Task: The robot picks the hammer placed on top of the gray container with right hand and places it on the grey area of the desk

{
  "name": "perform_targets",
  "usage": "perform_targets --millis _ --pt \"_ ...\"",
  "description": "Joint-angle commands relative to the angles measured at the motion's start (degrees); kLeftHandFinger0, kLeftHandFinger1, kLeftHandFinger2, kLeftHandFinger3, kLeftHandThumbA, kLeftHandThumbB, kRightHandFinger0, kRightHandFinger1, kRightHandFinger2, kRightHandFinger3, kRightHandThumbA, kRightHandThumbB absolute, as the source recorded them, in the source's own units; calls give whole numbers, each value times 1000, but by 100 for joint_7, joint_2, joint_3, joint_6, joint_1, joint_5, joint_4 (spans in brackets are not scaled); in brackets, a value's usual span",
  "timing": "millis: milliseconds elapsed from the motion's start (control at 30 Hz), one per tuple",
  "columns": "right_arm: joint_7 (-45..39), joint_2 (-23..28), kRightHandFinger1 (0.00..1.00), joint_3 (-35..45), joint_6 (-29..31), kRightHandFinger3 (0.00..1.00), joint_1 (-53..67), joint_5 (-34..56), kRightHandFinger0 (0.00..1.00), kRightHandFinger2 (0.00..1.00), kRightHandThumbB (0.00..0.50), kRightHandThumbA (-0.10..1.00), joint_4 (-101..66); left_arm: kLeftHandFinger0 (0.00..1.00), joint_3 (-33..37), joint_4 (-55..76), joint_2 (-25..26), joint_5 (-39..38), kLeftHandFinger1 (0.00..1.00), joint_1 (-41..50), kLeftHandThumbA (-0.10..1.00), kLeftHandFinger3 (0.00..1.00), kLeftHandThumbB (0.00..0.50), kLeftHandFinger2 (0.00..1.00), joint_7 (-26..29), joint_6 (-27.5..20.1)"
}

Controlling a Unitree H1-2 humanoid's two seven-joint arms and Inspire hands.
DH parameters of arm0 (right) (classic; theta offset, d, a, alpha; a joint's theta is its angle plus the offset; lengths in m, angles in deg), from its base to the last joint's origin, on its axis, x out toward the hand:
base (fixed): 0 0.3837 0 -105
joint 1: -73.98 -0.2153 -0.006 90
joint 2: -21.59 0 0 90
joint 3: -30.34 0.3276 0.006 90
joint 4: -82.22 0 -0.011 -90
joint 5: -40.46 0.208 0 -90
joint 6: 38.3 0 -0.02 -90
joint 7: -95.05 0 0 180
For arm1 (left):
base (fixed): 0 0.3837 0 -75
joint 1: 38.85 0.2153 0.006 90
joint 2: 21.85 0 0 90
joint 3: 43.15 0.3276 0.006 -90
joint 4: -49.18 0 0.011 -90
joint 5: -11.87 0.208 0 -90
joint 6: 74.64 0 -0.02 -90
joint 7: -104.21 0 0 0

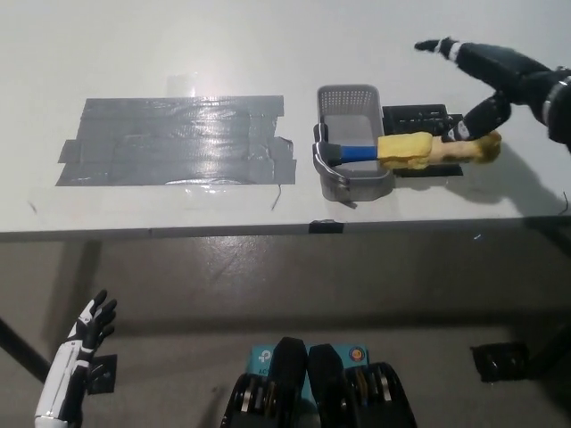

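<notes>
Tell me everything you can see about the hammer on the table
The hammer lies flat, crosswise over the near end of the gray container. Its metal-looking head hangs past the container's left wall; the neck is blue, and the long handle looks wrapped in yellow padding. The handle reaches right over a black object on the table. The black right hand is open above the handle's far end, one finger down beside it; whether it touches is unclear.
</notes>
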Motion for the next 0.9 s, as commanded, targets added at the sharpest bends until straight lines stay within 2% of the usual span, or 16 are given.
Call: perform_targets --millis 0,167,367,500,700,833,867 --pt "-485 -109 1000 -205 -27 1000 -451 -304 1000 1000 472 932 202 1000 -59 238 103 -75 1000 -3 1000 1000 312 1000 -65 -66" --pt "-656 -238 1000 -385 -22 1000 -468 -472 1000 1000 495 1000 203 1000 -59 216 109 -137 1000 -2 1000 1000 316 1000 -102 -60" --pt "-914 -348 1000 -544 -13 1000 -616 -657 1000 1000 484 1000 377 1000 -48 225 100 -172 1000 -3 1000 1000 318 1000 -122 -59" --pt "-1062 -400 1000 -730 33 1000 -735 -840 1000 1000 493 1000 476 1000 -52 194 107 -164 1000 4 1000 1000 322 1000 -135 -77" --pt "-1081 -460 1000 -943 47 1000 -850 -1164 1000 1000 467 1000 584 1000 -50 226 113 -158 1000 25 1000 1000 318 1000 -155 -32" --pt "-934 -460 1000 -910 199 1000 -902 -1298 1000 1000 497 1000 686 1000 -48 259 106 -144 1000 21 1000 1000 307 1000 -145 -18" --pt "-939 -462 1000 -862 169 1000 -918 -1292 1000 1000 490 1000 702 1000 -50 265 107 -151 1000 16 1000 1000 308 1000 -147 4"
